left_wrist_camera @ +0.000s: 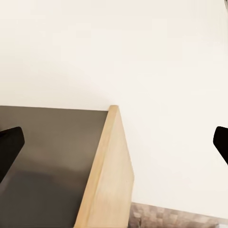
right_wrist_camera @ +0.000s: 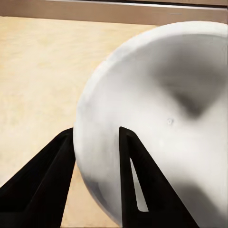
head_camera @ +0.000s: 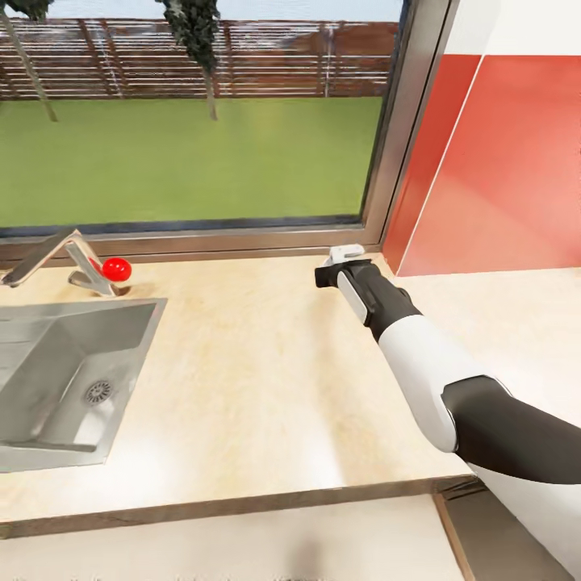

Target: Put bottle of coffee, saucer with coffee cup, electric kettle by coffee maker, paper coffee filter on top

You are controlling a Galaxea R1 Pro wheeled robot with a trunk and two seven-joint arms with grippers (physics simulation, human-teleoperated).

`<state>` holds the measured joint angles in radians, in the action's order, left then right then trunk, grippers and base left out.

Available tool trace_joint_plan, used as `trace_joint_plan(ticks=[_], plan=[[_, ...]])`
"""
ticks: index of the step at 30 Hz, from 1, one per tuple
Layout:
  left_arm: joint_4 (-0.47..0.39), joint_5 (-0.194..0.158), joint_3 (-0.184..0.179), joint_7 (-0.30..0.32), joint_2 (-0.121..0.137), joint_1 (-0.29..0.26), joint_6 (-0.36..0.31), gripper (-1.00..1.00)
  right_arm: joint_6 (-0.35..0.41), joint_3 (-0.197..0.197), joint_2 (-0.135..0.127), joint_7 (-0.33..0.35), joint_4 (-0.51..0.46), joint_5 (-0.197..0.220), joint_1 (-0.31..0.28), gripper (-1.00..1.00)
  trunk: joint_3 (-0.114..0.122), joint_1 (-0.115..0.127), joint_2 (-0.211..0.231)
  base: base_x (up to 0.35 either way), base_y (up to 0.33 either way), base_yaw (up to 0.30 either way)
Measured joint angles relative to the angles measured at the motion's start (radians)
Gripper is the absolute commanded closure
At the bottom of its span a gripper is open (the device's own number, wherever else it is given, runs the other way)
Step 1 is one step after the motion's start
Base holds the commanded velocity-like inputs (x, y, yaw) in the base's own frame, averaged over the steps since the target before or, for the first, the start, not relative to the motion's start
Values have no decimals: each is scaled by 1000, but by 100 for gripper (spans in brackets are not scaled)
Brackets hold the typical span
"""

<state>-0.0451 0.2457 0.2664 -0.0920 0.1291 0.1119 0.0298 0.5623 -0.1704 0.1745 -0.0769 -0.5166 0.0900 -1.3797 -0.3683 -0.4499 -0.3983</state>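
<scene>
White porcelain sits between the black fingers [right_wrist_camera: 127,161] of my right gripper [right_wrist_camera: 97,142], which grips the rim of the saucer [right_wrist_camera: 161,118]: one finger lies inside the dish, the other outside its edge, as the right wrist view shows. From my head camera, the same gripper [head_camera: 343,260] is stretched out at the end of my right arm [head_camera: 420,355], low over the far part of the beige surface [head_camera: 242,379], close to the window sill [head_camera: 202,242] and just beside the red wall panel [head_camera: 500,169]. The saucer shows there only as a pale sliver at the gripper's tip, and I cannot tell whether it touches the surface.

My left gripper [left_wrist_camera: 114,142] is spread wide, its two dark fingertips [left_wrist_camera: 9,147] at opposite edges of the left wrist view with nothing between them; beyond them lie a wooden board edge [left_wrist_camera: 107,180], a dark panel [left_wrist_camera: 47,156] and a white wall [left_wrist_camera: 142,57].

Well apart from my right arm, at the left of the head view, a steel sink [head_camera: 56,379] is set into the surface, with a tap [head_camera: 56,258] behind it and a red ball [head_camera: 117,269] beside the tap's base. Green lawn [head_camera: 186,153] and a wooden fence [head_camera: 242,56] show through the window.
</scene>
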Motion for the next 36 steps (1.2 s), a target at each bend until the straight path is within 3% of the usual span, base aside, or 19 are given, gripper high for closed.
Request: trace_joint_plan(ticks=[15, 25, 36], plan=[[0, 1, 0, 0, -1, -2, 24, -100, 1, 3, 0, 0, -43, -1, 0, 100, 23, 0, 0, -36, 32, 0], [0, 1, 0, 0, -1, -2, 29, -100, 2, 0, 0, 0, -10, -2, 1, 100, 39, 0, 0, 0, 0, 0], [0, 1, -1, 0, -3, -1, 29, -100, -3, -2, 0, 1, -1, -2, 78, 100, 56, 0, 0, 0, 0, 0]])
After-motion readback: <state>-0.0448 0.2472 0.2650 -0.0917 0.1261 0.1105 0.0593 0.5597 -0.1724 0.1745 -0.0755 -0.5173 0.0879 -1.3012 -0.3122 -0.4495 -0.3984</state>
